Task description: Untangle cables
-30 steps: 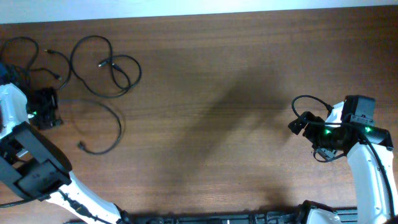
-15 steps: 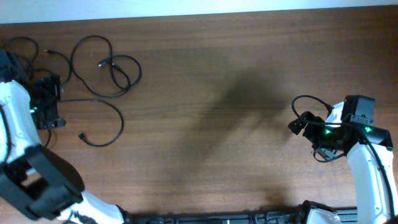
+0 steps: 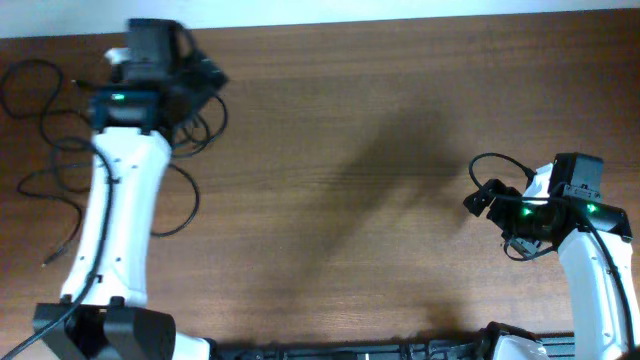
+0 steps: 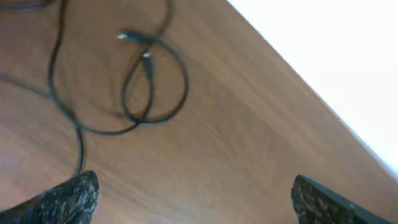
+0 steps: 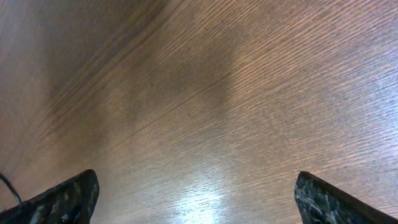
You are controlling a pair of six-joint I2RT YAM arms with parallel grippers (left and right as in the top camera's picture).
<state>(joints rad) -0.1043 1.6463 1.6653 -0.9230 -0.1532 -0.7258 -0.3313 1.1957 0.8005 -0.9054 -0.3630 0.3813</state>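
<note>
Several thin black cables lie on the back-left part of the wooden table [image 3: 330, 200]. One cable [image 3: 35, 135] loops at the far left, and its plug end [image 3: 46, 262] trails toward the front. Another cable [image 3: 190, 195] arcs out from under my left arm. In the left wrist view a looped cable [image 4: 149, 87] with a small plug [image 4: 127, 37] lies ahead of my left gripper [image 4: 196, 199], which is open and empty. In the overhead view that left gripper [image 3: 200, 75] hovers over the loops at the back. My right gripper [image 3: 480, 198] [image 5: 199, 196] is open over bare wood, far from the cables.
The table's far edge [image 4: 292, 68] runs close behind the cable loops, with a white surface beyond it. A thicker black wire [image 3: 495, 160] curls off my right arm. My left arm [image 3: 115, 210] hides part of the cables.
My left arm has swung from the far left edge up and right to above the back loops. The cables at the left lie differently, one end now trailing forward. The right arm is unmoved.
</note>
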